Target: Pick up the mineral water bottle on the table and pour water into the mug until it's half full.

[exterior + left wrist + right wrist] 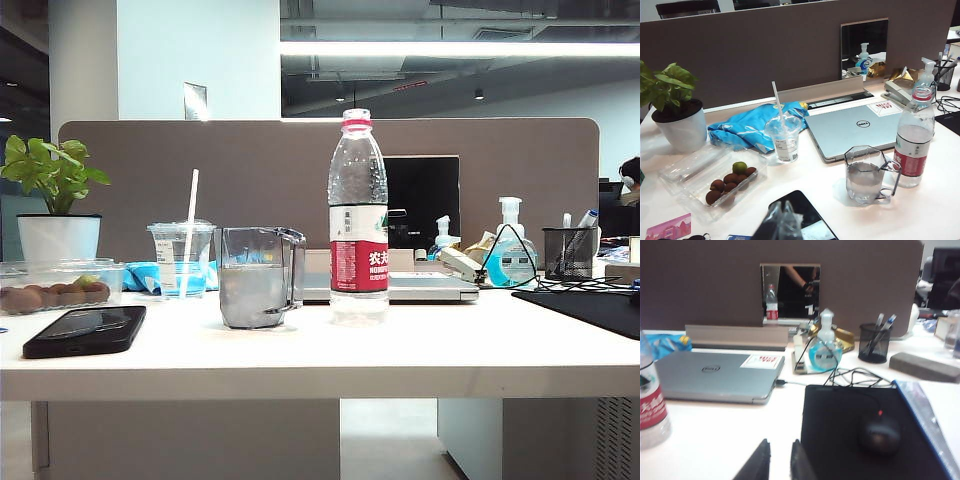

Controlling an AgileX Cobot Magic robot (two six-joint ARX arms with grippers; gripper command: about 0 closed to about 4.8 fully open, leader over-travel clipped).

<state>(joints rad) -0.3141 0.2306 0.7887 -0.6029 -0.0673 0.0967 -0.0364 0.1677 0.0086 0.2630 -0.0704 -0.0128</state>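
The mineral water bottle (358,210) stands upright and uncapped on the white table (450,350), partly filled. Just left of it is the mug (255,285), with water in its lower half. Neither gripper shows in the exterior view. In the left wrist view the bottle (914,135) and the mug (867,175) stand side by side in front of the laptop. My left gripper (783,203) hangs over a black phone, well short of the mug, with its taped tips together. My right gripper (781,441) is slightly open and empty, the bottle (650,400) off to its side.
A silver laptop (850,127), a plastic cup with a straw (784,137), a tray of fruit (715,180), a potted plant (675,115) and a black phone (85,330) surround the mug. By my right gripper lie a black mouse (880,432) on its pad, a blue pump dispenser (825,347) and a pen holder (874,342).
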